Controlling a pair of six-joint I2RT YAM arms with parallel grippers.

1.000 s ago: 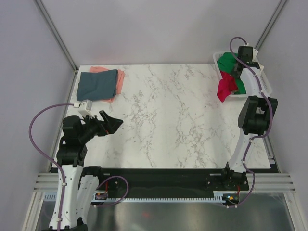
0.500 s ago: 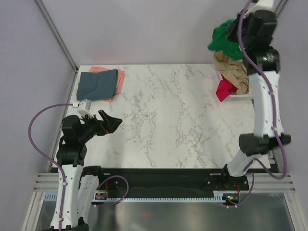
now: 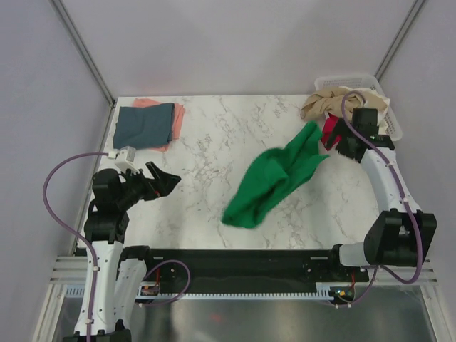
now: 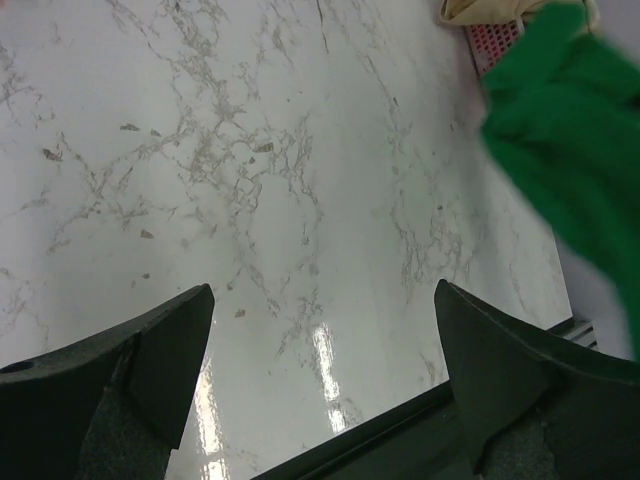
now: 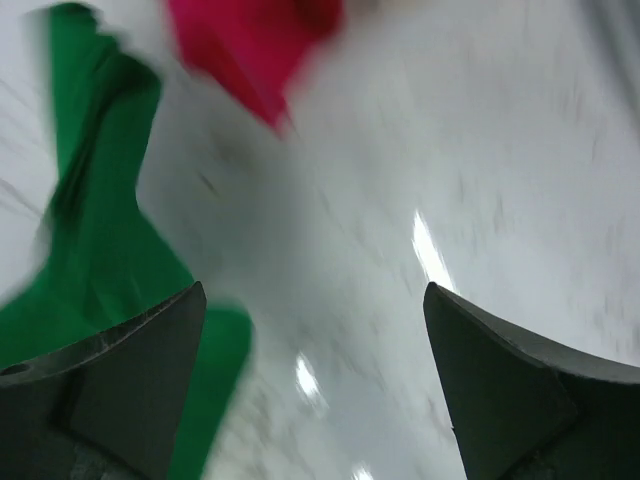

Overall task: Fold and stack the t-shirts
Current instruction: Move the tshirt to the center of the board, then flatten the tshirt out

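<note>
1. My right gripper (image 5: 315,292) is spread wide with nothing between its fingers; it hangs just beside the upper end of the bright green cloth t-shirt (image 3: 274,185).
2. My left gripper (image 4: 322,288) is also released and empty, over bare marble at the near left.
3. The green t-shirt is in the air, falling unfolded over the middle-right of the white marbled surface (image 3: 214,142). It is blurred, and has not settled yet.
4. Done: a folded slate blue-grey t-shirt (image 3: 146,125) lies on a salmon pink t-shirt (image 3: 179,115) at the far left corner.
5. Left: the green one, plus a beige t-shirt (image 3: 335,103) and a magenta-red t-shirt (image 3: 329,132) spilling from the white slatted plastic basket (image 3: 356,77).
6. I judge the task under halfway.
7. The green t-shirt's lower end is near the front edge; bare surface lies between it and the stack.
</note>
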